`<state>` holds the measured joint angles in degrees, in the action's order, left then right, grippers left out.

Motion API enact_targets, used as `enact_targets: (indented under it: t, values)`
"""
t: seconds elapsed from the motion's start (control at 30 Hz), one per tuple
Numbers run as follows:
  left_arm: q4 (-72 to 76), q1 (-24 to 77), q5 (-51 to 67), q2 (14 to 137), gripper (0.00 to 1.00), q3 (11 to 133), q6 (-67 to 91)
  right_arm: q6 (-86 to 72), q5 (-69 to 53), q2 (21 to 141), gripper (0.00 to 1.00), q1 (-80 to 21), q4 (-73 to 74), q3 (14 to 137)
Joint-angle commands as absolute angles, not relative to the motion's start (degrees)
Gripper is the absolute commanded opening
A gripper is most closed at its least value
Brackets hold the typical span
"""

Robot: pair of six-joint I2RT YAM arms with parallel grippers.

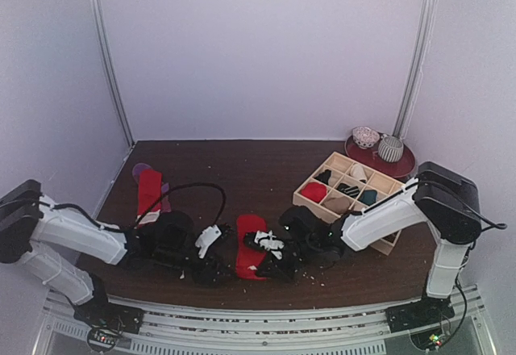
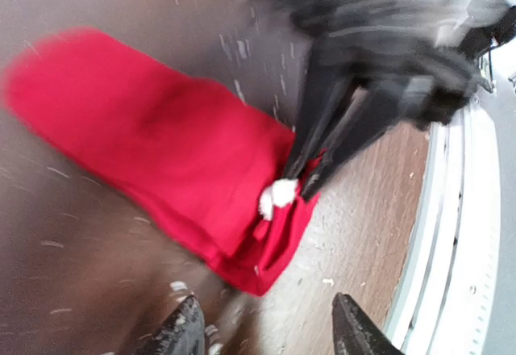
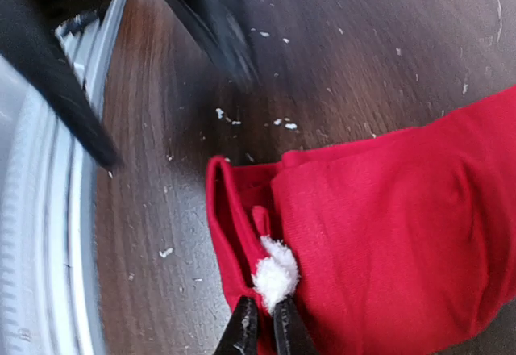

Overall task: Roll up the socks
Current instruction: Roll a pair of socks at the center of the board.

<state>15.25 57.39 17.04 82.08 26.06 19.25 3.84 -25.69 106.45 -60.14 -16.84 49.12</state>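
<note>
A plain red sock (image 1: 250, 246) lies flat at the near middle of the table. It fills the left wrist view (image 2: 161, 145) and the right wrist view (image 3: 387, 218). My right gripper (image 3: 262, 332) is shut on the sock's folded near end, with a white tuft (image 3: 276, 270) at its tips. It also shows in the top view (image 1: 270, 262) and the left wrist view (image 2: 300, 184). My left gripper (image 2: 266, 335) is open and empty, just off that same end of the sock, low over the table (image 1: 211, 270). A red sock lies on a purple one at the far left.
A pale wooden grid tray (image 1: 385, 184) at the right holds several rolled socks. A red plate (image 1: 403, 165) with two cups stands behind it. The table's front rail (image 2: 459, 234) runs close beside both grippers. White crumbs dot the wood.
</note>
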Motion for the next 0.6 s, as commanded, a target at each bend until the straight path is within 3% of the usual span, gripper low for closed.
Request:
enact_targets:
  t: [0.0, 0.13, 0.57]
  values:
    - [18.79, 59.59, 4.49, 69.14, 0.55, 21.2, 10.37, -11.81, -38.56, 112.81, 0.07, -56.26, -2.75, 51.78]
    - [25.13, 66.51, -5.48, 67.77, 0.56, 18.97, -0.34, -21.3, -47.84, 116.02, 0.07, -54.32, -1.47, 54.08]
    - [44.53, 69.66, -3.38, 87.35, 0.55, 19.8, -9.25, -27.29, -59.98, 120.67, 0.07, -48.8, -1.17, 55.99]
